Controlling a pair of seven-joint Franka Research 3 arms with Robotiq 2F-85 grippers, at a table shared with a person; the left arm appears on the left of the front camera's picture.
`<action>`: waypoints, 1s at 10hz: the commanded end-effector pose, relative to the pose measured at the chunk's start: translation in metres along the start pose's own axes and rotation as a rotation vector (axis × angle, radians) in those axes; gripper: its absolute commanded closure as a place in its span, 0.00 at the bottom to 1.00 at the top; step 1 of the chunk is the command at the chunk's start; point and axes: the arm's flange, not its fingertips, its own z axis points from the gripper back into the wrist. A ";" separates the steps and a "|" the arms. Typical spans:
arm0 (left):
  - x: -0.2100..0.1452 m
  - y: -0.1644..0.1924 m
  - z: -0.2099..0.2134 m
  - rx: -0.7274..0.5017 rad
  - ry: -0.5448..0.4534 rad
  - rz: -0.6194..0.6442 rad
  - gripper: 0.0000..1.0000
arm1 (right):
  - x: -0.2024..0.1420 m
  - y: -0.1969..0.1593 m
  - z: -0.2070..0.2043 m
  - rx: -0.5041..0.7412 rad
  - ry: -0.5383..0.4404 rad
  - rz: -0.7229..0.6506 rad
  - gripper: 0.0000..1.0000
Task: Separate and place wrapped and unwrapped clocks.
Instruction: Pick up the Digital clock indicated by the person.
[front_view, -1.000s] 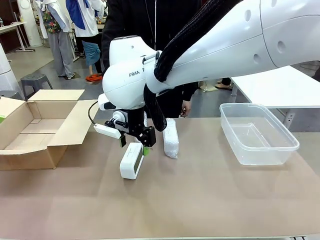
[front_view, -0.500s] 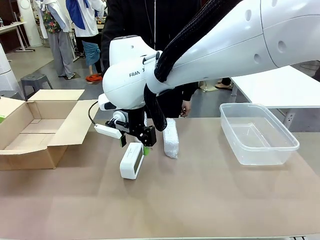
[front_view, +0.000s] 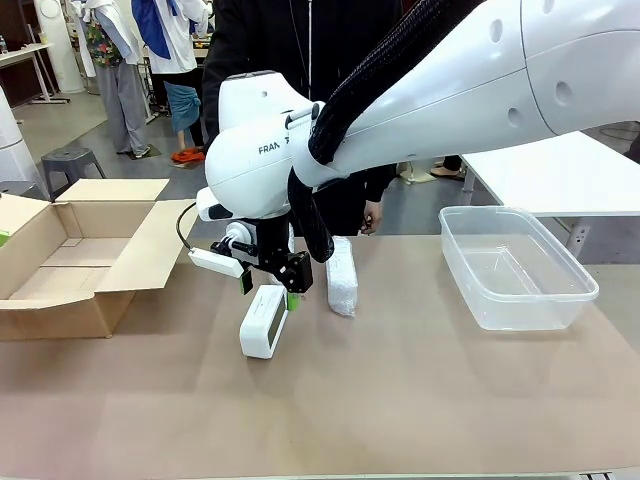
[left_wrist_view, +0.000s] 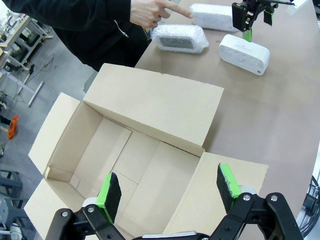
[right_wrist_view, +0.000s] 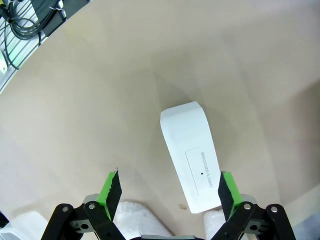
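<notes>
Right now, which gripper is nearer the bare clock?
Right. The right gripper hovers directly over the clock, jaws open; the left gripper hangs over the box, well off to the side.

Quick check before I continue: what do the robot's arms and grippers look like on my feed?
Right arm: glossy white rounded shell, partial "FRAN" lettering, black corrugated cable sleeve along it. Right gripper and left gripper: black two-finger linkages with green pads.

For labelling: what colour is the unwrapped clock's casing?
White; the unwrapped clock shows best in the right wrist view.
</notes>
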 end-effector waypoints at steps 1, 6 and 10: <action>-0.003 0.002 -0.001 -0.009 -0.019 -0.013 0.00 | -0.002 -0.003 -0.002 -0.014 0.004 0.010 0.00; -0.003 0.002 -0.001 -0.009 -0.019 -0.013 0.00 | 0.002 -0.025 -0.030 -0.005 0.000 0.083 0.00; -0.003 0.002 -0.001 -0.009 -0.019 -0.013 0.00 | 0.000 -0.033 -0.056 0.032 0.003 0.112 0.00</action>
